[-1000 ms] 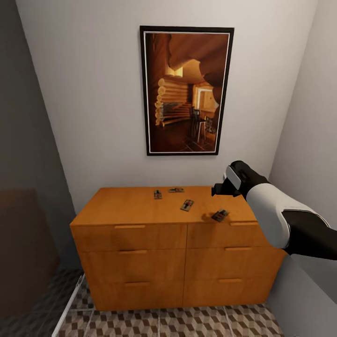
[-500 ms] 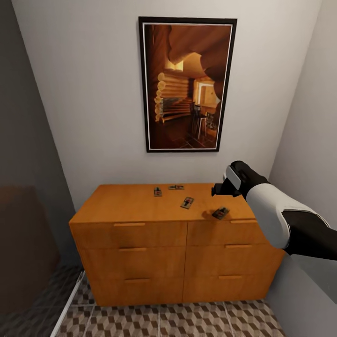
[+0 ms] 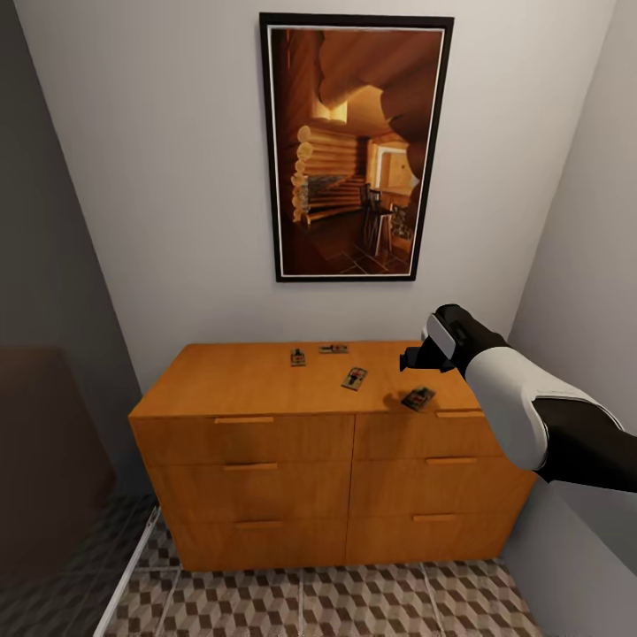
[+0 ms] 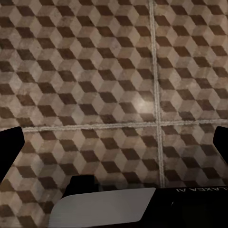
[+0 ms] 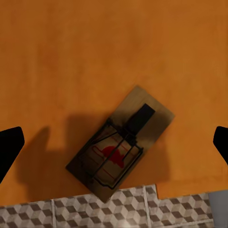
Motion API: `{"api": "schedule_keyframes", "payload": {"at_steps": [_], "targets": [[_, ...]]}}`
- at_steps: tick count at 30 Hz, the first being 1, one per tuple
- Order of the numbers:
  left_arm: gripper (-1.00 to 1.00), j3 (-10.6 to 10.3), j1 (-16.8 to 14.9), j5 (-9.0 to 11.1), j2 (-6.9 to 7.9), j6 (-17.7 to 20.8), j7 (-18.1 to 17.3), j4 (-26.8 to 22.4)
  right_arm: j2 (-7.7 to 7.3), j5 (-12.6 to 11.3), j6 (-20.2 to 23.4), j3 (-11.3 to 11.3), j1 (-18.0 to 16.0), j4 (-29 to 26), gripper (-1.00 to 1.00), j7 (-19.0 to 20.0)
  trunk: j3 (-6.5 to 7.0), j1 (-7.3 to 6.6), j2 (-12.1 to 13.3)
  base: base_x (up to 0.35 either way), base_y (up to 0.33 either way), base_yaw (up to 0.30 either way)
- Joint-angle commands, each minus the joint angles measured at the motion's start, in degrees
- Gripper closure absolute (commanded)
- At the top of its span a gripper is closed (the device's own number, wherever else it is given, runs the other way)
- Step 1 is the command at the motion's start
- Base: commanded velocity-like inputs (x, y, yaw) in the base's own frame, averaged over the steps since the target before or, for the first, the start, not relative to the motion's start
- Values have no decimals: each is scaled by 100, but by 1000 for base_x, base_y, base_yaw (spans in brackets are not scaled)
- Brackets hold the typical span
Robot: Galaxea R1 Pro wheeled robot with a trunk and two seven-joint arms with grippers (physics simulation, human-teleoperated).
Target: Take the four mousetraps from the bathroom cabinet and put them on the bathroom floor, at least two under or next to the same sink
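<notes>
Head view: 4 mousetraps lie on the cabinet [image 3: 265, 389] top.
Right gripper [image 3: 414, 358]: above the front-right mousetrap [image 5: 121, 144], jaws wide apart, empty.
Left gripper [image 4: 114, 142]: jaws spread, empty, over the floor [image 4: 95, 71].

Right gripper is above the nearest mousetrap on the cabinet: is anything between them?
Nothing visible. The right gripper hangs over the mousetrap, which lies flat on the cabinet top near its front edge. The wrist view shows the trap uncovered between the open jaws. The other traps lie well apart from it.
</notes>
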Motion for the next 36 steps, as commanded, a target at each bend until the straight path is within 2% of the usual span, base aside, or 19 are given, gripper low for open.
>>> {"api": "schedule_keyframes", "payload": {"at_steps": [1,15,26,36], "targets": [[-100,1,2,-4,0,-8,-7,-7,3,-19,17,-38,-2,-7,-100,-41,-14,0,-3,0,0,0],[-100,1,2,-5,0,-8,-7,-7,2,-19,17,-39,6,-4,-100,-41,-127,0,-3,0,0,0],[-100,1,2,-5,0,-8,-7,-7,2,-19,30,-34,6,10,-100,-41,-142,0,-3,0,0,0],[-100,1,2,-5,0,-8,-7,-7,8,-27,19,-40,6,393,-100,-41,-143,0,-3,0,0,0]]}}
